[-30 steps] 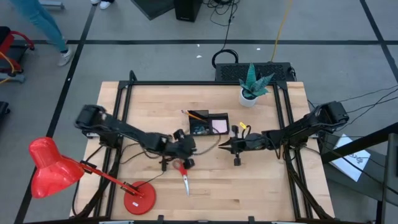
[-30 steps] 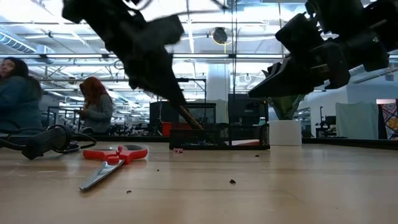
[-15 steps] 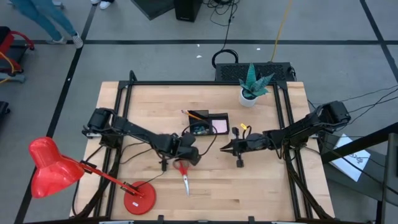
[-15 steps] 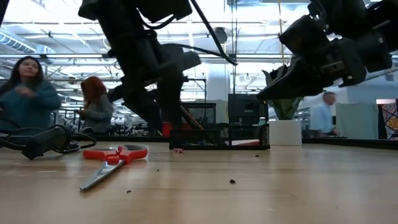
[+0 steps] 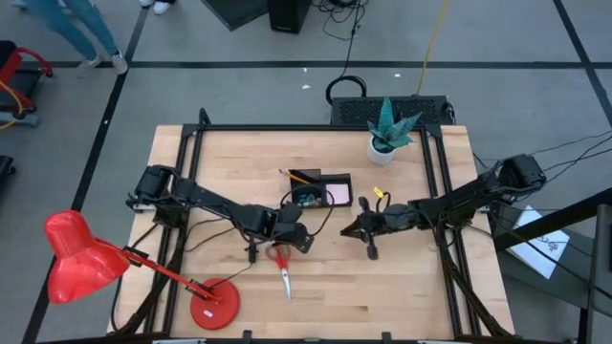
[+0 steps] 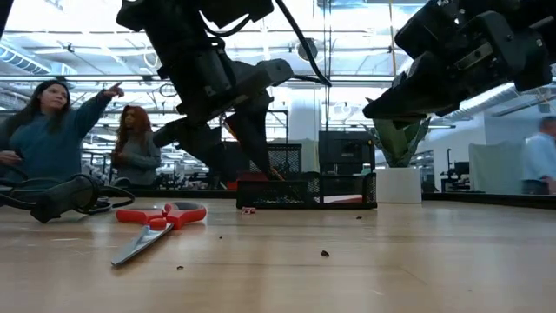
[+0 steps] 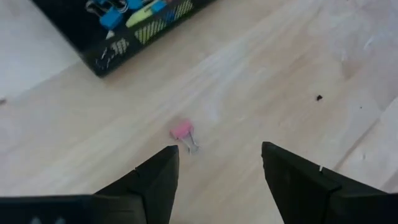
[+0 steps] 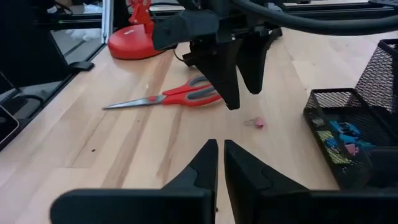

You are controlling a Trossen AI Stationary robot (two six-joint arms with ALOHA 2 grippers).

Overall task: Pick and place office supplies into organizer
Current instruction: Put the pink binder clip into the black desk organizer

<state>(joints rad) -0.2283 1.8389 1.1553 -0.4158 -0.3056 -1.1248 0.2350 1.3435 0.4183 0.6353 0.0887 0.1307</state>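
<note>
Left tool [image 7: 217,168], fingers apart, hovers over a pink clip [image 7: 182,131] on the tabletop [image 7: 280,56] beside the organizer [image 7: 118,31]. Right tool [image 8: 219,163], fingers together, waits nearby.

Left gripper [image 5: 295,236] sits mid-table, just in front of the black organizer [image 5: 320,190], with the red-handled scissors [image 5: 283,268] right beside it, blades pointing toward the front edge. Right gripper [image 5: 350,229] hangs close by on the other side. A potted plant [image 5: 386,131] stands at the back, a red desk lamp [image 5: 81,256] at the front left corner.
</note>
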